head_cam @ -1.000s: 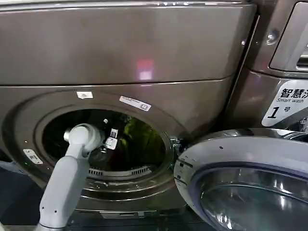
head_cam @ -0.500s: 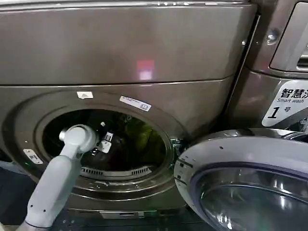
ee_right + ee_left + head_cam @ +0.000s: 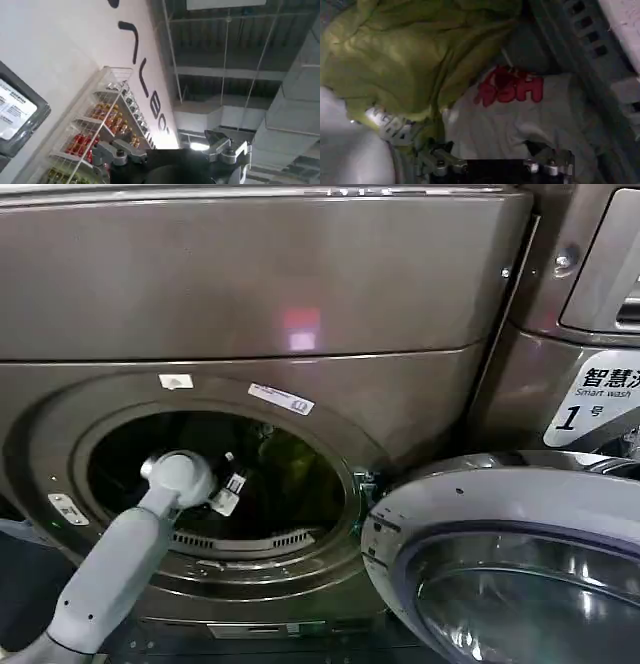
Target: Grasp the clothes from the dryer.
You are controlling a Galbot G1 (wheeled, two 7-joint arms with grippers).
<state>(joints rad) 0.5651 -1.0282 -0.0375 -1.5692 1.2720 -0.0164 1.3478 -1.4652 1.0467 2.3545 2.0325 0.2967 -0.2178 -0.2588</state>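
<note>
The left gripper (image 3: pixel 495 162) is inside the drum of the large bronze-grey front-loading dryer (image 3: pixel 250 294), its two fingers spread apart with nothing between them. Just past the fingertips (image 3: pixel 442 159) lie three garments, the clothes: a white one with red-pink marks (image 3: pixel 520 117) directly ahead of the gripper, a yellow-green one with white print (image 3: pixel 415 55) heaped beside and partly over it, and a pale grey-white one (image 3: pixel 345 145) at the edge beside the yellow-green one. The white garment rests against the drum's perforated grey wall (image 3: pixel 590 45).

From the head view, the single grey left arm (image 3: pixel 125 559) passes through the dryer's round porthole (image 3: pixel 215 484), with open room between the arm and the ring only above and to the right. The round glass door (image 3: pixel 510 564) hangs swung open beside the porthole, well clear of the arm.

The right gripper (image 3: pixel 172 155) is away from the dryer, pointing at a ceiling, fingers spread and empty.
</note>
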